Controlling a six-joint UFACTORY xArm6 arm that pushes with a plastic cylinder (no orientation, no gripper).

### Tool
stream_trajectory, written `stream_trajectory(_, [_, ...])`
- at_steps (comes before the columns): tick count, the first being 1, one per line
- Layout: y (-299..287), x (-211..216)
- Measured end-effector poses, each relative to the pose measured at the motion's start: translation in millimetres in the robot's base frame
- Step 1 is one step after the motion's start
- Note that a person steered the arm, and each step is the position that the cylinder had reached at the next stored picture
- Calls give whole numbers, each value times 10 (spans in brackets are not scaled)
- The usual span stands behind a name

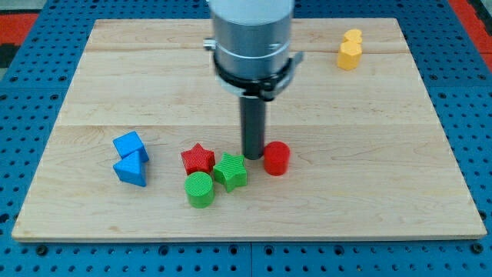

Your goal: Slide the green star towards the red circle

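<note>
We carry no fingers at all, so there is nothing to open or close; our arm ends in a straight dark rod, and my tip (254,157) rests on the pale wooden table (384,154) in the narrow gap between the green ribbed star block (231,171) and the red ribbed cylinder block (276,158), the task's circle. The star lies just left of the tip and slightly nearer; the cylinder sits just right of it.

The main risk, as we judge it, is our own position: we stand on the wrong side of the star. Any push from here would drive the star left, away from its goal, or knock the red cylinder further right. Getting behind the star means going round it, and the space is tight.

The star also has close neighbours. The red ribbed star block (197,159) looks to be touching or nearly touching it on the left, and the green ribbed cylinder block (200,189) sits near-left of it. A push begun from the left could drag those along, or an off-centre contact could spin the star aside.

The two blue blocks (131,158) far left and the two yellow blocks (350,51) at the far right lie well apart.
</note>
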State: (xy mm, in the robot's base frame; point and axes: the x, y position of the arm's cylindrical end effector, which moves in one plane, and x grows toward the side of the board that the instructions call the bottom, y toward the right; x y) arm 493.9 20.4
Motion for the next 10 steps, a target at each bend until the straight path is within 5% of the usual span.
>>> stream_trajectory(3, [1015,-2])
stream_trajectory(5, [75,-84])
stream_trajectory(10, [-705,225])
